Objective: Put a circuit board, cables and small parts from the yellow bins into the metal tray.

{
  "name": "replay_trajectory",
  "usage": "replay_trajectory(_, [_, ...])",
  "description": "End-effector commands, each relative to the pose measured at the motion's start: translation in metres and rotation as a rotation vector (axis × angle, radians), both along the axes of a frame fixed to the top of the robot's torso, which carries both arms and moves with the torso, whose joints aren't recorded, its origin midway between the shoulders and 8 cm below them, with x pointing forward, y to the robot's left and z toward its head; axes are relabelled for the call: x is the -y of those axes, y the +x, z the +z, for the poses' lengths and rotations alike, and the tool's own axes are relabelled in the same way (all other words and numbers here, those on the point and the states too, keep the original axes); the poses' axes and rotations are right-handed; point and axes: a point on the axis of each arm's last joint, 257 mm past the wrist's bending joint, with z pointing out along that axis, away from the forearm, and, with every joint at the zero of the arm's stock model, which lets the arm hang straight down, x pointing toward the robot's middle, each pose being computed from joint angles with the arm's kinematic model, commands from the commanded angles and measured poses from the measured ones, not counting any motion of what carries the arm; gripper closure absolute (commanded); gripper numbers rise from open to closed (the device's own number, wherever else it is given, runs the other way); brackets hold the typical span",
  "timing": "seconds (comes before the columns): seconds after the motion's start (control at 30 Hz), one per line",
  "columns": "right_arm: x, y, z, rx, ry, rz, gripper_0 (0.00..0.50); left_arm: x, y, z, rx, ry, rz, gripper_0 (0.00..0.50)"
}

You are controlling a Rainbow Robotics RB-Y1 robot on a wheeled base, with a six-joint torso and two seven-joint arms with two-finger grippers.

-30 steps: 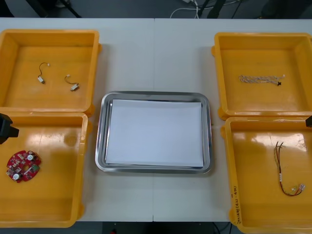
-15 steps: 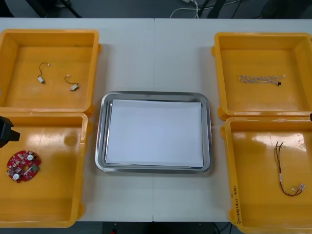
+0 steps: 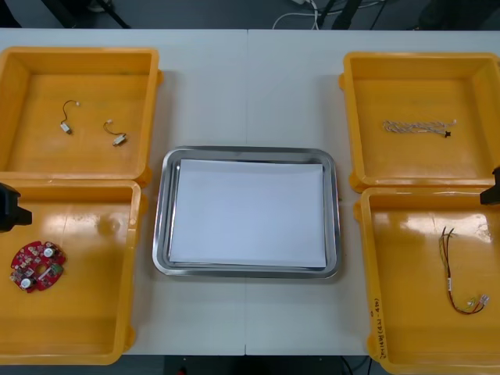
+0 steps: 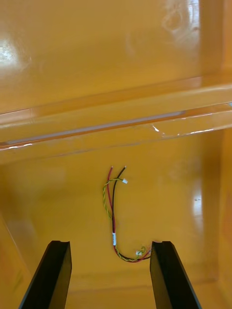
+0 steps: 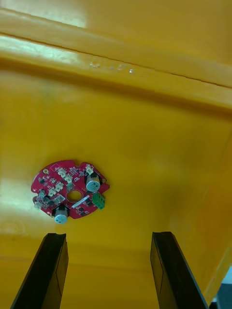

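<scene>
Currently, the left gripper (image 5: 108, 236) is held over the near left yellow bin (image 3: 86, 336), its fingers spread apart and gripping nothing. The round red circuit board (image 5: 70, 189) is seen lying flat on that bin's floor, just beyond the fingertips and untouched. The right gripper (image 4: 111, 244) is held over the near right yellow bin (image 3: 414, 328), its fingers likewise spread and gripping nothing; the red and yellow cable (image 4: 113, 222) is seen on the floor between and beyond them. Two small metal parts (image 3: 66, 127) are noted in the far left bin (image 3: 31, 156), and a twisted white cable (image 3: 414, 126) in the far right bin (image 3: 391, 168). The metal tray (image 3: 160, 234), white inside, is set between the bins.
</scene>
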Motion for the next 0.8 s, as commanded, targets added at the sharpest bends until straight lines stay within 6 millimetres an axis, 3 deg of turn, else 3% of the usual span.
replay_trajectory(0.03, [0.007,-0.009,-0.001,0.039,-0.013,0.003,0.028,0.001,-0.007,-0.005,0.009,0.004,0.034,0.000])
replay_trajectory(0.8, [-0.004,-0.061,-0.057,0.043,0.053,0.021,0.027,0.008,-0.015,-0.052,-0.009,-0.110,0.233,0.000])
